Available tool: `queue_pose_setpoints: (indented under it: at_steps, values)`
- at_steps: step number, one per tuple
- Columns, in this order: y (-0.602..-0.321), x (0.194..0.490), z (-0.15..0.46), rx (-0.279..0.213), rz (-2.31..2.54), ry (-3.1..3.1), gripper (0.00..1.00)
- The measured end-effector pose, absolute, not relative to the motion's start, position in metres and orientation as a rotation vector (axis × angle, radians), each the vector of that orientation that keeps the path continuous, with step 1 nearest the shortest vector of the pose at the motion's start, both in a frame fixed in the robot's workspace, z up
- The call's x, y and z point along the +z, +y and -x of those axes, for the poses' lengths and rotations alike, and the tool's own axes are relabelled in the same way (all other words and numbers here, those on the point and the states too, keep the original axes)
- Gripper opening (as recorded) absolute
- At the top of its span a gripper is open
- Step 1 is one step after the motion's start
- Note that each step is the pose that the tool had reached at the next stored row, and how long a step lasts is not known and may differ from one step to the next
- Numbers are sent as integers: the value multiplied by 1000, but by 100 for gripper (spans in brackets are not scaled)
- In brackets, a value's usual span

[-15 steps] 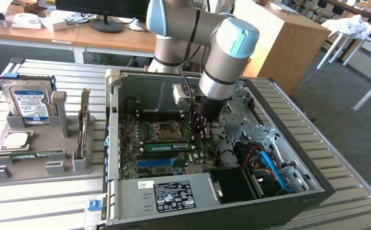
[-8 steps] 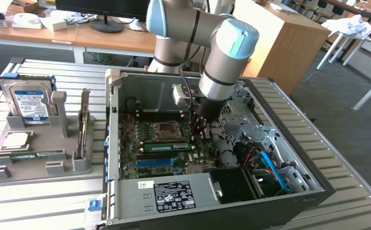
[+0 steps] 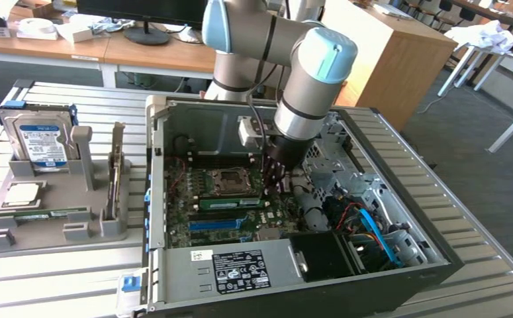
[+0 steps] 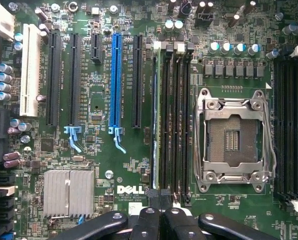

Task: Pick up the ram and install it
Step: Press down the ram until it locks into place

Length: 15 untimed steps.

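Wrist view — ram (image 4: 157, 120) seated, gripper (image 4: 159, 216) above

Silver-grey tubular arm (image 3: 314, 86) with pale blue joint caps; black cable; black tool (image 3: 277, 173) linkages.

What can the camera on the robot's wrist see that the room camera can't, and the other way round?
Wrist view alone: close detail of the motherboard.
Exterior view alone: the whole computer case, the robot arm, and a grey tray with a hard drive.
Both: the empty processor socket and a ram standing in its slot.
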State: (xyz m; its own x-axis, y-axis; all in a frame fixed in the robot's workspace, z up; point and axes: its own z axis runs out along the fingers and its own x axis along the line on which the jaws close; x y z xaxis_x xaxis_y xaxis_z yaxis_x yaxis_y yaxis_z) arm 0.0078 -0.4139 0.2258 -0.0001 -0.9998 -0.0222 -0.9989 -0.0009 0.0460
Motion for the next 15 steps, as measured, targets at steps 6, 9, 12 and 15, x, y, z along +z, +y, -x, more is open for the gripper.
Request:
queue_pose_setpoints:
  at_steps: [6, 9, 12, 15]
  values:
    - [-414, 224, -8, -75, -2209, -2208, 10]
    - [-414, 223, -8, -75, -2209, -2208, 10]
    - [-414, 223, -8, -75, -2209, -2208, 10]
    - [-414, 222, -8, -75, -2209, -2208, 10]
